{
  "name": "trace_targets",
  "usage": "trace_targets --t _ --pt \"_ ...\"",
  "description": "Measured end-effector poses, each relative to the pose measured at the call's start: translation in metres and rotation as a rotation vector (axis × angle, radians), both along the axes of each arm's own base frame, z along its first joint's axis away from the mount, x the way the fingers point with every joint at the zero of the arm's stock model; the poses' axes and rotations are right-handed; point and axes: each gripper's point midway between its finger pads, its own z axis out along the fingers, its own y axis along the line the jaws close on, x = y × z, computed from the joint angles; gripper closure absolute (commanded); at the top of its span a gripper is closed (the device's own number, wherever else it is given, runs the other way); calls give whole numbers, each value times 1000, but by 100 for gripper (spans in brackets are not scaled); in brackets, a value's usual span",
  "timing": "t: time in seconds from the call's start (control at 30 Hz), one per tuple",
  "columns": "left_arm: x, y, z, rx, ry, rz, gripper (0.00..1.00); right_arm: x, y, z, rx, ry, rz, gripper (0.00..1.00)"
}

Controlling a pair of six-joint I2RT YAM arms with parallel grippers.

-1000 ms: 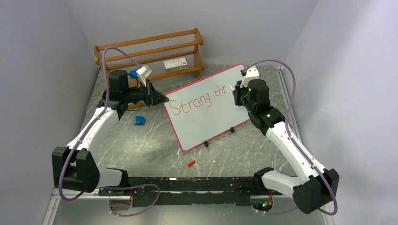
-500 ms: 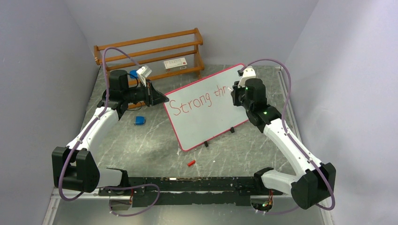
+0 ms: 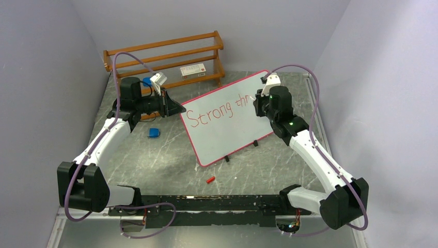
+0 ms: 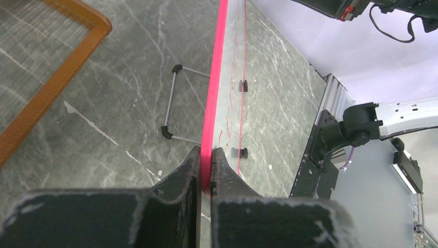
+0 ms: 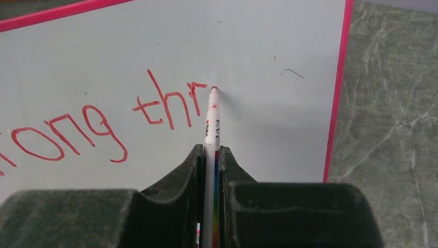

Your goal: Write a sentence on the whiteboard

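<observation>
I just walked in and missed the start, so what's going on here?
The right gripper holds a marker with its tip against the whiteboard, partway through the sentence: only "Strong thr" is written. The left gripper is shut on the board's pink rim, steadying it.

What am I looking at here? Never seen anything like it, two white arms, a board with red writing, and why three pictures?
These are two robot arms bolted to a table. One picture looks down from above; the other two come from cameras on each wrist. The left fingers pinch the pink edge of the whiteboard. The right fingers hold a marker, its tip at the board just after the red words "Strong thr". Also there: a wooden rack, a small blue object and a small red piece.
</observation>
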Motion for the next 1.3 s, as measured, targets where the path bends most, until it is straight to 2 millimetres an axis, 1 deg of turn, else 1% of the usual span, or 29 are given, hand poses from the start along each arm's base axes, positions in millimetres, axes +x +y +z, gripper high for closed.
trace_targets --t 0.37,0.6,0.93,1.3 --pt "0 0 0 0 0 1 95 -7 0 -10 0 28 14 100" --pt "0 0 0 1 0 1 95 -10 -3 -15 -3 43 -3 100" --pt "0 0 0 0 0 0 95 -7 -12 -15 -23 35 -55 100" --pt "0 0 0 0 0 0 95 -4 -12 -13 -21 26 -59 100"
